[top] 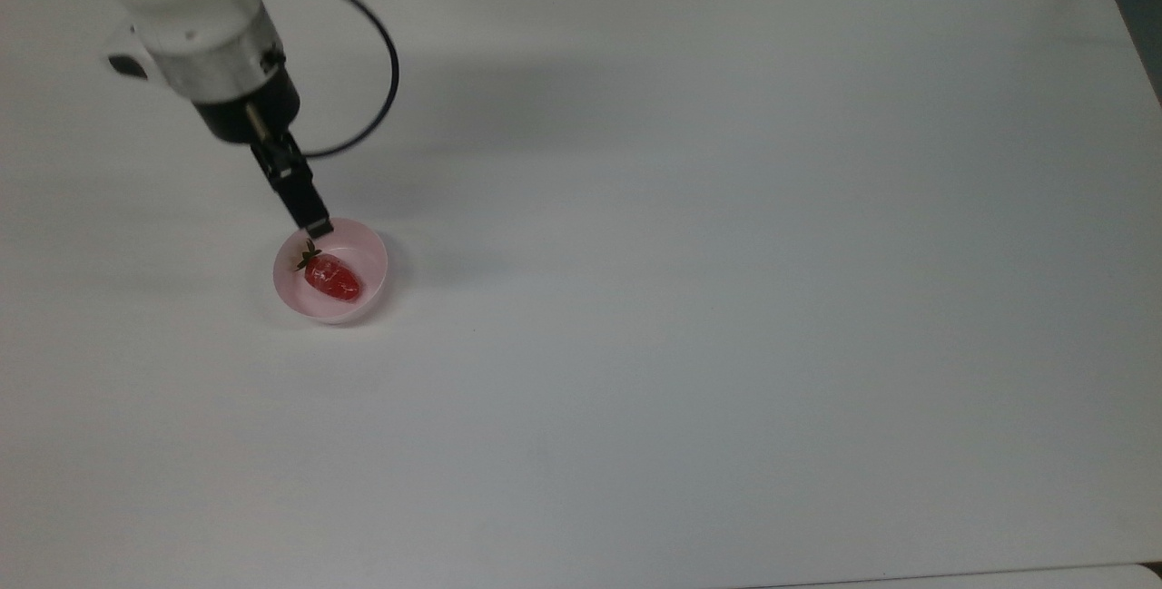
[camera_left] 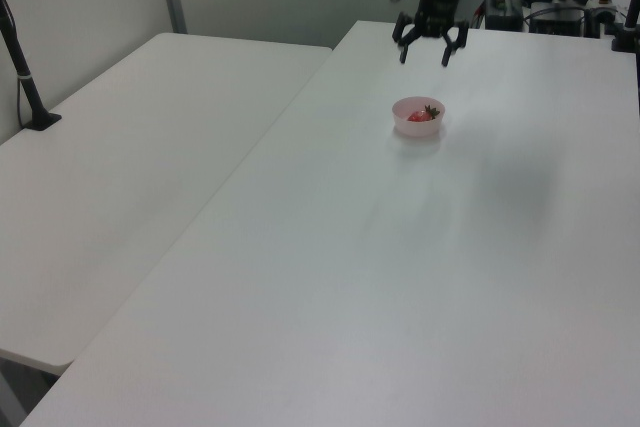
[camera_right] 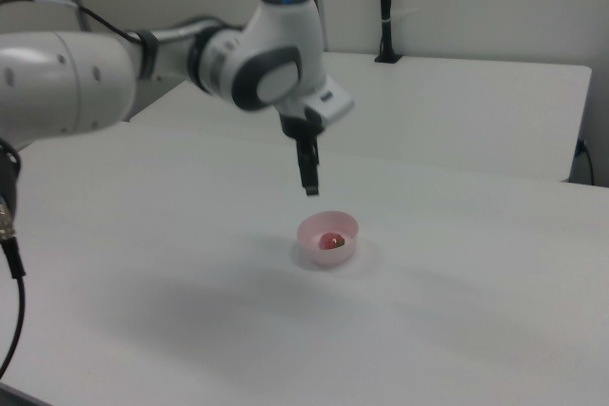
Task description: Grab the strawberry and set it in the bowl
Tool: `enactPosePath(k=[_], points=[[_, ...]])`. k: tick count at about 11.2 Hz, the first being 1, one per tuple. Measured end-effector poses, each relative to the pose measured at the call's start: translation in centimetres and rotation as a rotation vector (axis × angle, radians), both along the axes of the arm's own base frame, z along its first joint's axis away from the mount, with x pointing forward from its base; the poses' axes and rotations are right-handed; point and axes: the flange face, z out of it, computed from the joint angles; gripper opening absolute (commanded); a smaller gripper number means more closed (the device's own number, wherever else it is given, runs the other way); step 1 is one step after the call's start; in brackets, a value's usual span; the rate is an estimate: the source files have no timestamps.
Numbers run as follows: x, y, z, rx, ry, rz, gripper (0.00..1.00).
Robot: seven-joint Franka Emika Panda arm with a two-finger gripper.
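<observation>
The strawberry [top: 332, 279] lies inside the bowl [top: 373, 255], on its side, with the green leafy cap toward the top view's upper left and the red body toward the lower right. In the left view the strawberry [camera_left: 420, 115] shows red just over the rim of the bowl [camera_left: 405, 123], the green cap at the left view's right. In the right view I see the strawberry [camera_right: 330, 241] as a small red spot low in the bowl [camera_right: 341, 227].

My claw [camera_left: 424, 50] hangs in the air above the bowl, clear of it and of the fruit – nothing is between my fingers. The two fingers are spread apart, which the left view shows well: one finger on each side with a wide gap between. In the top view my claw [top: 317, 227] points down and its tip appears over the far rim of the bowl. In the right view my claw [camera_right: 310, 184] is above the bowl and a little toward the right view's left, the fingers one behind the other.

The bowl stands upright on the white table [top: 726, 299], in the top view's left half. A black cable [top: 386, 94] curves from my wrist – it loops over the table beside me
</observation>
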Motion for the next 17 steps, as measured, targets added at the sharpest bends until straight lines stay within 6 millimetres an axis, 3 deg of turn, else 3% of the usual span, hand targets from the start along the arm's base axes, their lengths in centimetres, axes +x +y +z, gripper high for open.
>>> enactPosePath(k=[3,5,7,11,14,17], points=[[-2.1,4.3,8.3,-0.004,-0.019,0.070,1.00],[-3.7,7.0,11.7,-0.033,-0.015,0.117,1.00],[-4.9,8.7,13.8,-0.086,-0.027,0.158,1.00],[-8.2,11.1,16.6,-0.149,-0.032,0.447,1.00],[-9.0,12.1,16.1,-0.235,0.025,0.722,1.00],[-9.5,12.8,15.3,-0.223,0.080,0.811,1.00]])
